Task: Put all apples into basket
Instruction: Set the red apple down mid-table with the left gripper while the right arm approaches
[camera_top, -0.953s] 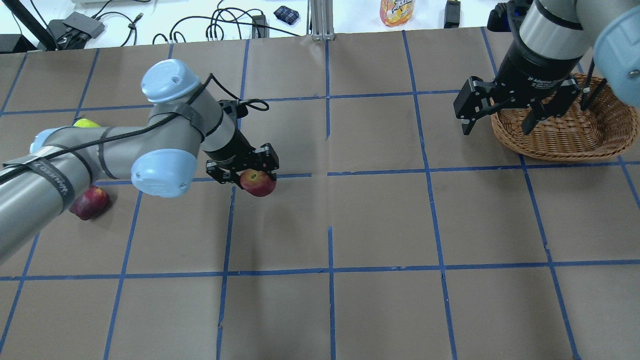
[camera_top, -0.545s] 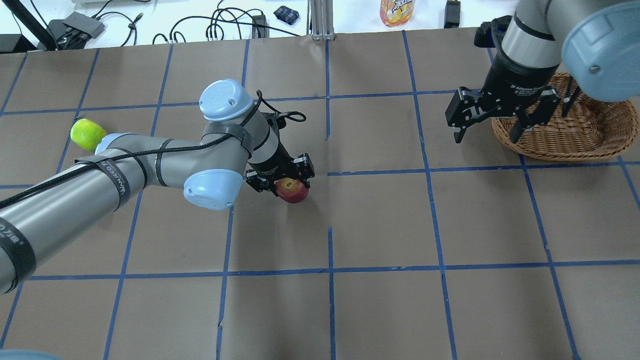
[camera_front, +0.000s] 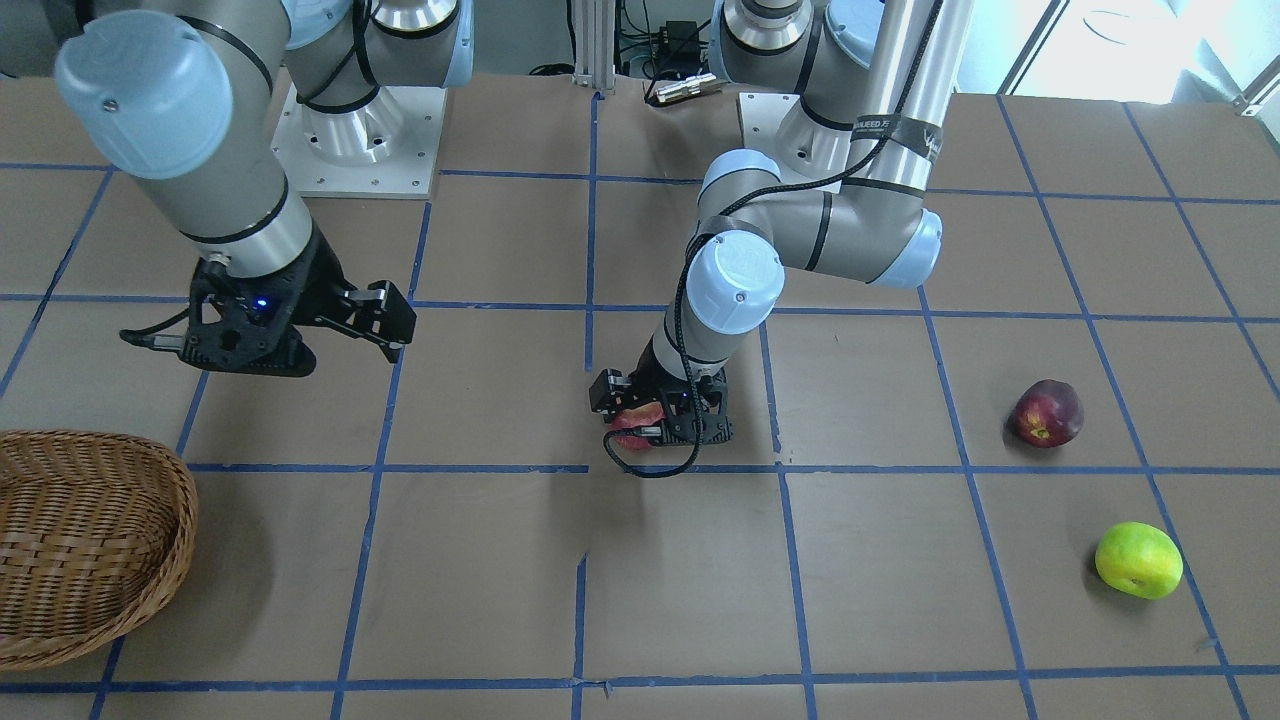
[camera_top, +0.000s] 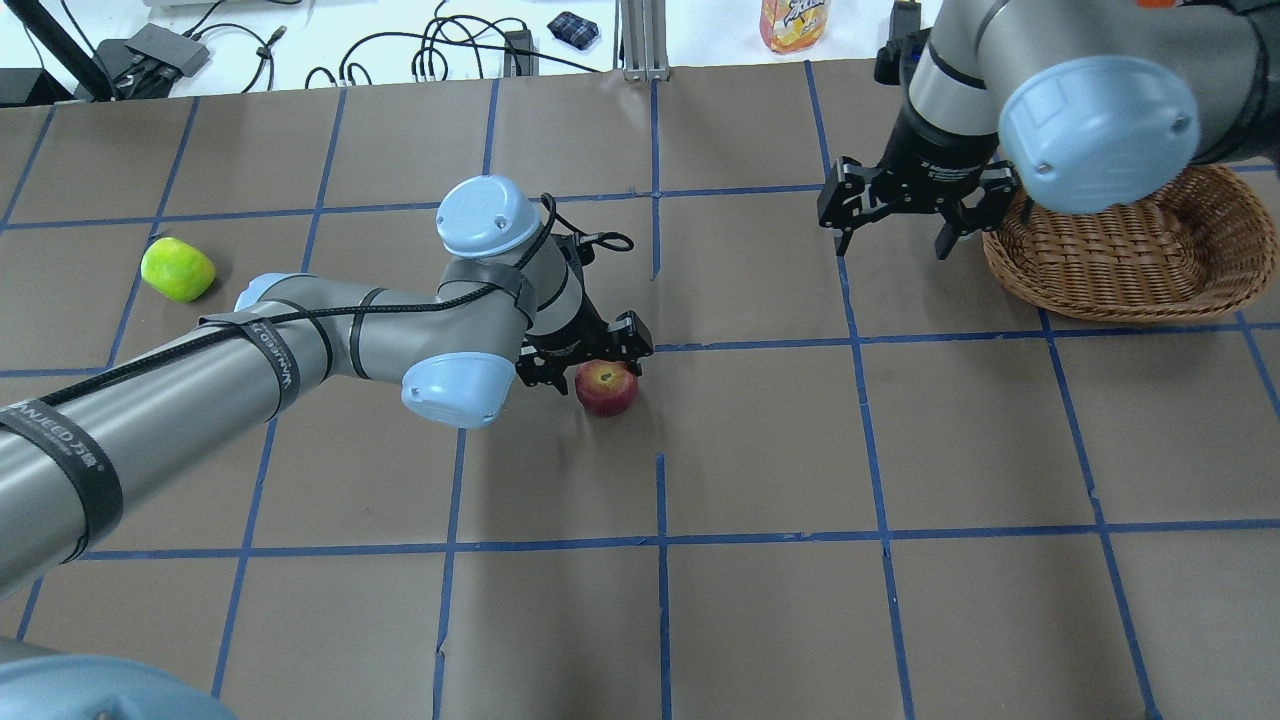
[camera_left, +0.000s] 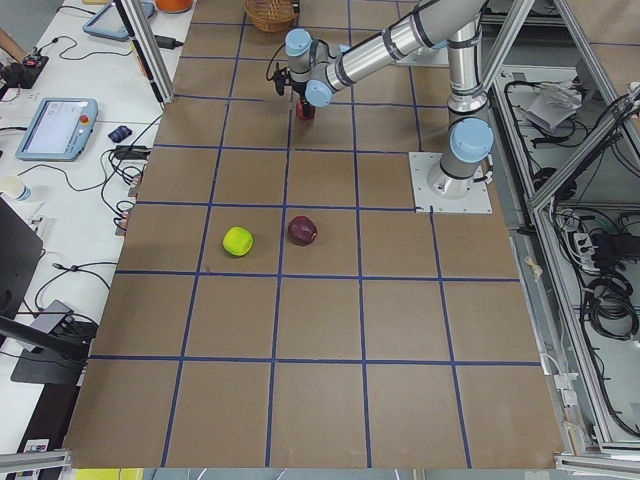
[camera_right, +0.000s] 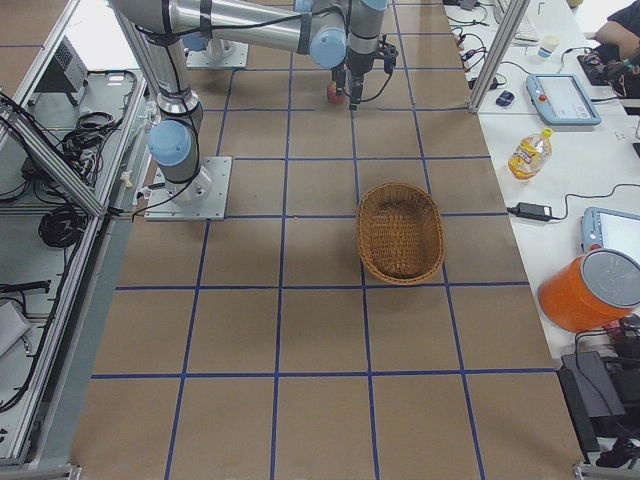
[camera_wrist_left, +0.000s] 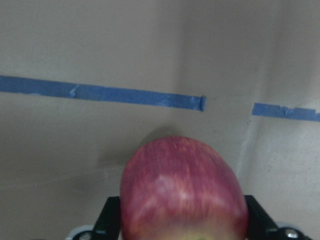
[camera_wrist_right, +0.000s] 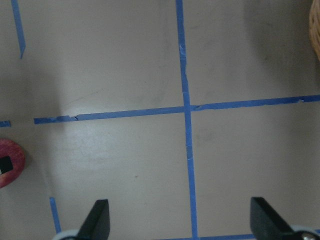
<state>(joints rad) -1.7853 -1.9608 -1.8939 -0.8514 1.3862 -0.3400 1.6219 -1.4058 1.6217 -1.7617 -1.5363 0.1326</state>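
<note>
My left gripper (camera_top: 592, 368) is opening around the red apple (camera_top: 606, 388) near the table's middle, low over the brown paper. I cannot tell whether the apple touches the table. The left wrist view shows the apple (camera_wrist_left: 182, 190) between the fingers. The yellow-green apple (camera_top: 177, 269) lies at the far left. The maroon apple (camera_front: 1048, 413) lies near it and is hidden under my left arm in the overhead view. The wicker basket (camera_top: 1120, 250) stands at the right and holds no apples. My right gripper (camera_top: 893, 240) is open and empty just left of the basket.
A juice bottle (camera_top: 795, 22) and cables lie on the white bench beyond the table's far edge. The arm base plates (camera_front: 355, 150) stand at the robot's side of the table. Blue tape lines grid the brown paper.
My left arm has carried the red apple rightward toward the table's middle, uncovering the green apple. My right gripper has moved left, off the basket's rim.
</note>
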